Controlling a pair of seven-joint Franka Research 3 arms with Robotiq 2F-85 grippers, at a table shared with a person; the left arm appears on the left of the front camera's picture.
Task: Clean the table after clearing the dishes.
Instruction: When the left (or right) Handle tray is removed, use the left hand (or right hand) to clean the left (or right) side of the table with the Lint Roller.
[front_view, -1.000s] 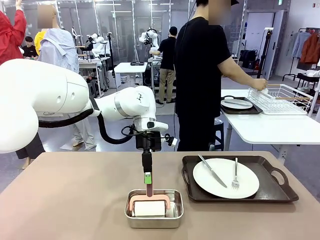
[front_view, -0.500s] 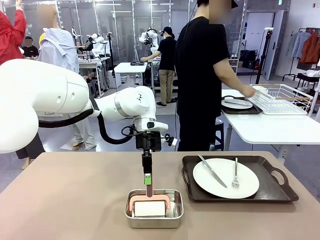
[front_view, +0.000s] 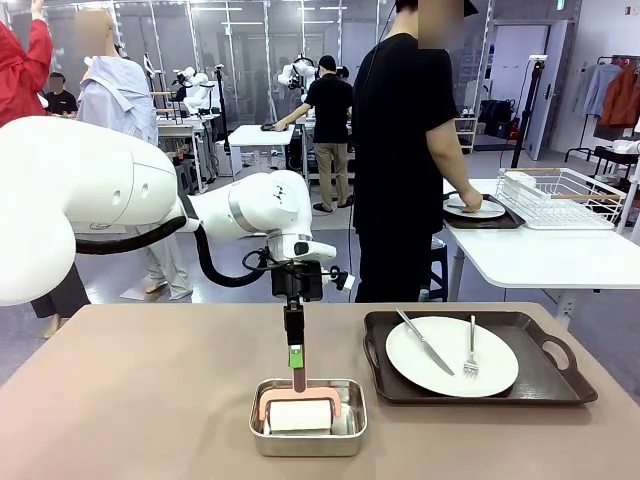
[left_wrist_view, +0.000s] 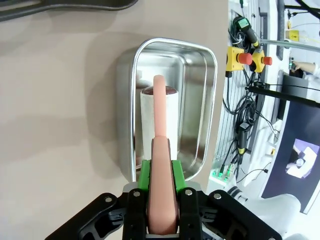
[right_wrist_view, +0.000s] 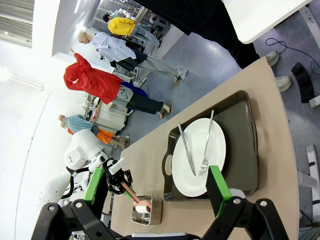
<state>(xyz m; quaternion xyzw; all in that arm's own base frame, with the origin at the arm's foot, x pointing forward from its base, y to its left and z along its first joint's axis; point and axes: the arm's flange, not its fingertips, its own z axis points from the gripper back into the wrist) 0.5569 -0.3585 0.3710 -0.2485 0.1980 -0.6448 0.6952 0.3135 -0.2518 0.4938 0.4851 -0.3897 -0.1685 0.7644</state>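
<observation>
two plates are in sight. one plate (front_view: 450, 378), with a knife (front_view: 424, 342) and a fork (front_view: 471, 352) on it, lies on a tray (front_view: 545, 388) by the far edge of the table (front_view: 150, 390), towards its right edge. the second plate (front_view: 473, 210) rests on a second tray (front_view: 503, 222) at the left edge of the white table (front_view: 540, 258), beside a wire rack (front_view: 560, 198); a person's hand (front_view: 468, 200) is at that plate's rim. a steel pan (front_view: 257, 430) stands by the table's near edge, about midway along it, with a white roll (front_view: 299, 417) inside. the left gripper (front_view: 296, 358) hangs over the pan, its jaws shut tight on the roll's pink handle (front_view: 298, 381), which stands upright. the right gripper (right_wrist_view: 155, 182) points nearly level out across the tray, jaws spread wide with nothing between them.
</observation>
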